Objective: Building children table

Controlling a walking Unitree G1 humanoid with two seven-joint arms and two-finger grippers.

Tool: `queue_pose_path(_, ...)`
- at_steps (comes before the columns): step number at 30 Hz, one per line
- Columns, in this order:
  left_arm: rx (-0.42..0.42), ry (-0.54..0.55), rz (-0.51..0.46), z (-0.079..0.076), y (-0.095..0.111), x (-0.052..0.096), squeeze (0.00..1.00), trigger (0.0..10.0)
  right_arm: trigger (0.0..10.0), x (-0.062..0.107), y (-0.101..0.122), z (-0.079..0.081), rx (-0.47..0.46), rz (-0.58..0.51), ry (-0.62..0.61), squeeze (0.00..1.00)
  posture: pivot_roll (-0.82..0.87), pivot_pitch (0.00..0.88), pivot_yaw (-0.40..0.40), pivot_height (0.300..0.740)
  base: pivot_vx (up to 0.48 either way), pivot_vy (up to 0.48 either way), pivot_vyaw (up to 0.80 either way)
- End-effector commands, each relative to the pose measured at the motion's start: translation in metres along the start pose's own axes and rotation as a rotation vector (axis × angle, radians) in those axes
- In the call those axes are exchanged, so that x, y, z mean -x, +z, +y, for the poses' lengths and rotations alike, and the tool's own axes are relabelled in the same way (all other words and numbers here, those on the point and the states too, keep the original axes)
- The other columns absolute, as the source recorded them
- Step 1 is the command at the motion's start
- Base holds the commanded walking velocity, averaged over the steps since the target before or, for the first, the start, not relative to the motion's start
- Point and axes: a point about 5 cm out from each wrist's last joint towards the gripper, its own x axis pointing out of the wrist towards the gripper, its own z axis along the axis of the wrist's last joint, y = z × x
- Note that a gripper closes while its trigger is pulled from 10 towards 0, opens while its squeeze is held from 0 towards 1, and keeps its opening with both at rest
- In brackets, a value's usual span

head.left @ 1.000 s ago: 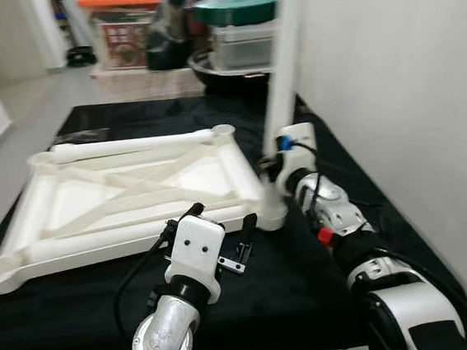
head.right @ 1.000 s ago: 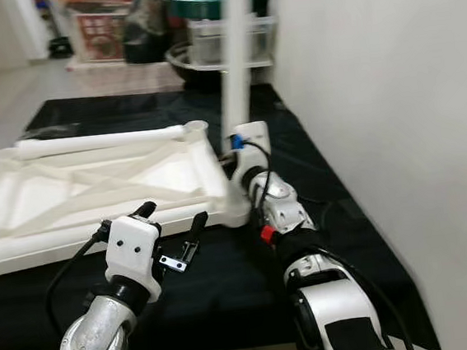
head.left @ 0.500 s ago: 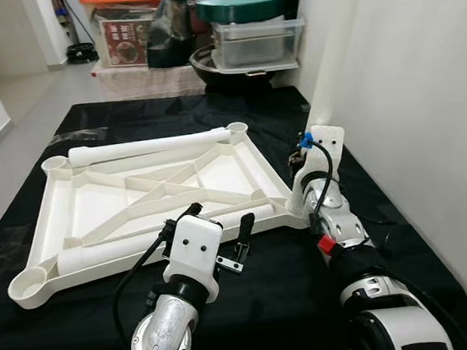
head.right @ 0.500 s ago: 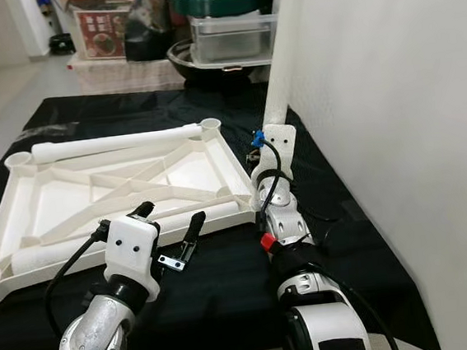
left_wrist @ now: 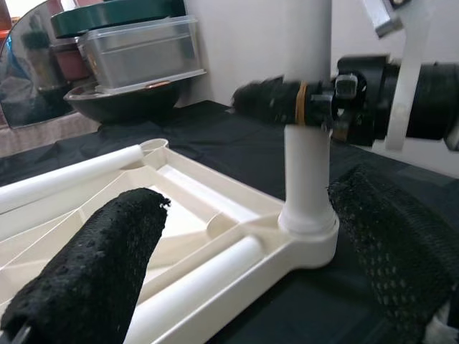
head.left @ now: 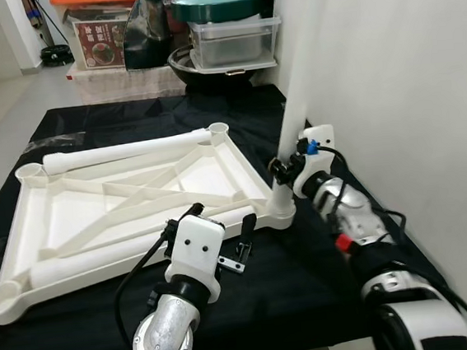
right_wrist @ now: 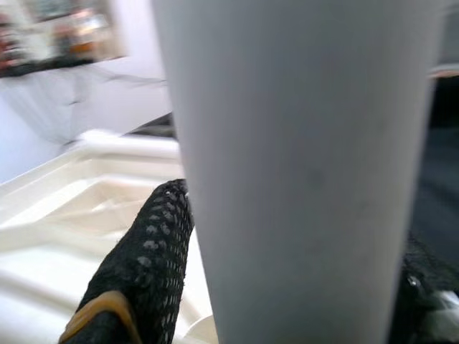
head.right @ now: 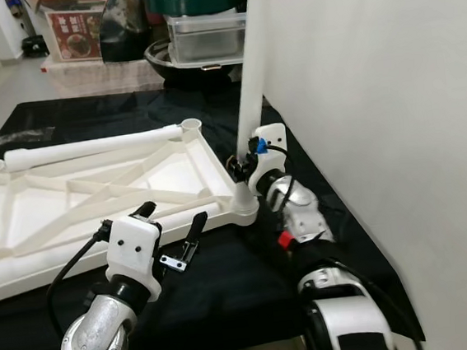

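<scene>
While the white tabletop (head.left: 136, 193) lies upside down on the black-covered desk (head.left: 309, 275), the right hand (head.left: 281, 169) grips an upright leg (head.left: 300, 94) seated in its near right corner socket; the leg's top is cut off. Left hand (head.left: 222, 226) hovers released near that corner.

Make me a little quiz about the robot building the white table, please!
1. True or false: the right gripper is shut on the upright white leg.
2. Which corner socket of the table top holds that leg? A) far left B) near right C) near left
3. Fill in: the left gripper hovers open over the black ____.

Key: 1 true; 2 B; 3 cloth.
</scene>
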Motion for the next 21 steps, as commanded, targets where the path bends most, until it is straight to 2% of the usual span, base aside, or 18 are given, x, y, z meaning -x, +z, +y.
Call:
queue_pose_path(1,-0.004,-0.002,0.002,-0.001,-0.001,0.000,0.00,10.0,10.0,-0.004,-0.006,0.017,-0.028,0.044,0.174,0.00,0.12,0.000,-0.075,0.740,0.000,0.000,0.00)
queue_pose_path(3,-0.007,-0.002,0.002,-0.001,-0.001,0.001,0.00,10.0,10.0,-0.002,-0.005,0.026,-0.039,0.093,0.365,0.00,0.13,0.000,-0.075,0.740,0.000,0.000,0.00)
queue_pose_path(5,-0.007,-0.002,0.002,-0.001,-0.001,0.001,0.00,10.0,10.0,-0.002,-0.005,0.026,-0.039,0.093,0.365,0.00,0.13,0.000,-0.075,0.740,0.000,0.000,0.00)
queue_pose_path(6,-0.006,-0.003,0.002,-0.001,-0.001,0.000,0.00,10.0,10.0,-0.002,-0.004,0.030,-0.032,0.109,0.430,0.00,0.13,0.000,-0.072,0.740,0.000,0.000,0.00)
queue_pose_path(7,-0.006,-0.003,0.002,-0.001,-0.001,0.000,0.00,10.0,10.0,-0.002,-0.004,0.030,-0.032,0.109,0.430,0.00,0.13,0.000,-0.072,0.740,0.000,0.000,0.00)
queue_pose_path(9,-0.003,-0.005,0.001,-0.002,-0.001,0.000,0.00,10.0,10.0,-0.005,-0.003,0.044,-0.033,0.133,0.613,0.00,0.13,0.000,-0.075,0.740,0.000,0.000,0.00)
queue_pose_path(10,-0.003,-0.005,0.001,-0.002,-0.001,0.000,0.00,10.0,10.0,-0.005,-0.003,0.044,-0.033,0.133,0.613,0.00,0.13,0.000,-0.075,0.740,0.000,0.000,0.00)
queue_pose_path(11,0.000,-0.004,0.002,-0.003,-0.001,0.001,0.00,10.0,2.0,-0.008,-0.002,0.048,-0.044,0.128,0.653,0.00,0.13,0.000,-0.074,0.740,0.000,0.000,0.00)
queue_pose_path(13,0.000,-0.004,0.002,-0.003,-0.001,0.001,0.00,10.0,2.0,-0.008,-0.002,0.048,-0.044,0.128,0.653,0.00,0.13,0.000,-0.074,0.740,0.000,0.000,0.00)
queue_pose_path(14,0.000,-0.005,0.003,-0.003,-0.002,0.001,0.00,10.0,0.0,-0.010,-0.001,0.050,-0.050,0.122,0.671,0.00,0.13,0.000,-0.075,0.740,0.000,0.000,0.00)
queue_pose_path(16,0.001,-0.005,0.003,-0.003,-0.002,0.001,0.00,10.0,0.0,-0.013,-0.001,0.049,-0.032,0.114,0.646,0.00,0.14,0.000,-0.077,0.740,0.000,0.000,0.00)
queue_pose_path(21,0.001,-0.004,0.002,-0.004,-0.001,0.001,0.00,10.0,0.0,-0.019,0.000,0.039,-0.004,0.085,0.448,0.00,0.13,0.000,-0.075,0.740,0.000,0.000,0.00)
